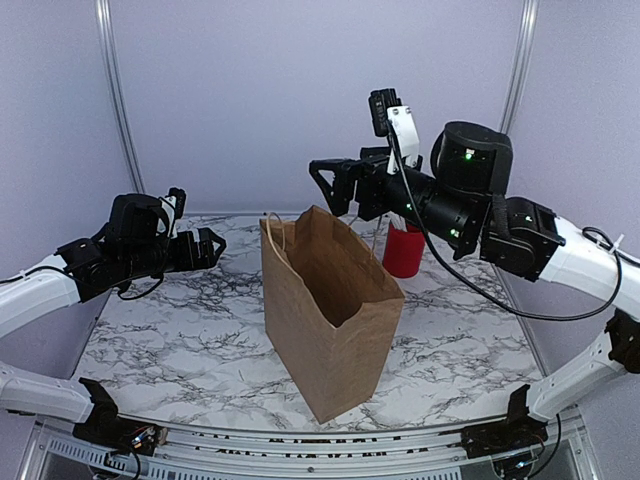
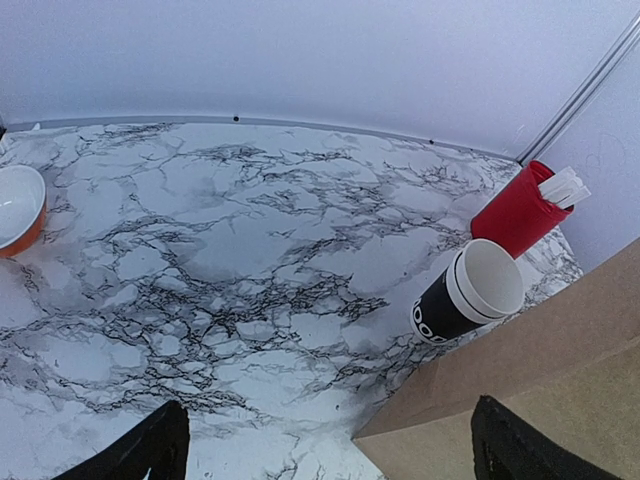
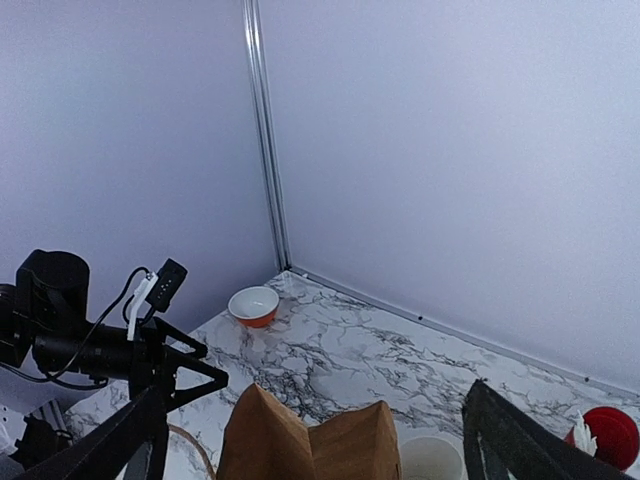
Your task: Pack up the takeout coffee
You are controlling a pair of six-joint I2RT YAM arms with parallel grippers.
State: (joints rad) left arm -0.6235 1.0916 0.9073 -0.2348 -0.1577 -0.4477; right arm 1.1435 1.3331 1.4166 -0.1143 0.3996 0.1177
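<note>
In the top external view, you have a tall brown paper bag (image 1: 330,320) standing open in the middle of the white marble-patterned table (image 1: 170,350). The bag hides the coffee cups here. A red cup (image 1: 403,252) stands just past the bag's far right corner. Your left end effector (image 1: 207,247) hangs at the left, well apart from the bag, with its jaws wide. Your right end effector (image 1: 337,188) is high over the far edge of the bag's mouth, also wide and with nothing in it.

In the left wrist view, you see the black paper cup with a small white mark (image 2: 440,312) on the table. A cream paper cup (image 2: 490,280) is nested in its mouth. The pair sits just beside the bag's far side, and the red cup with its white utensils (image 2: 563,187) is right behind them. A small orange-and-white bowl (image 2: 18,208) sits at the far left. The dark fingers (image 2: 150,450) stand wide apart at the bottom edge.

In the right wrist view, you look down on the bag's top edge, with the cream rim just to its right. The red cup is farther right. The bowl sits in the far corner, and the left arm (image 3: 70,330) reaches in at the left. The fingers are spread wide and empty.
</note>
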